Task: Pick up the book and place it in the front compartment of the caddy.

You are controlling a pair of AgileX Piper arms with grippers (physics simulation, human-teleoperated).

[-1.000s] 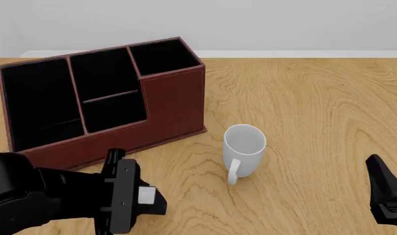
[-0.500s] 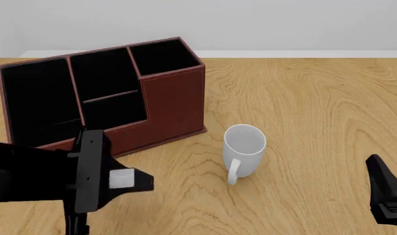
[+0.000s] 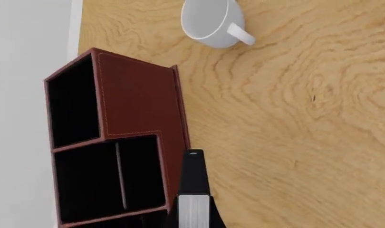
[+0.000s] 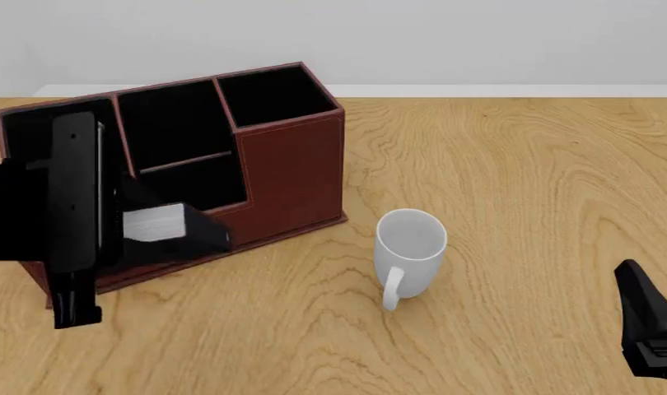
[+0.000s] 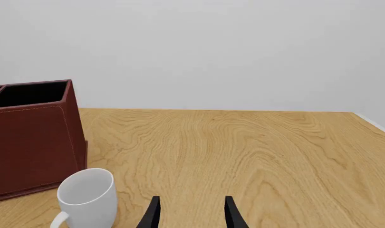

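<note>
The left pincer [image 4: 146, 226] grips the book [image 4: 158, 224], lifted off the table [image 4: 510, 181] and level with the caddy [image 4: 295, 173] front wall. Lowering it into the front compartment and releasing remain. The right pincer [image 5: 189, 213] sits open, idle.

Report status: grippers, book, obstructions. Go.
Left gripper shut on book, held over the caddy's front wall. Right gripper open, empty, low at the table's near right. Mug stands right of the caddy, off the path.
</note>
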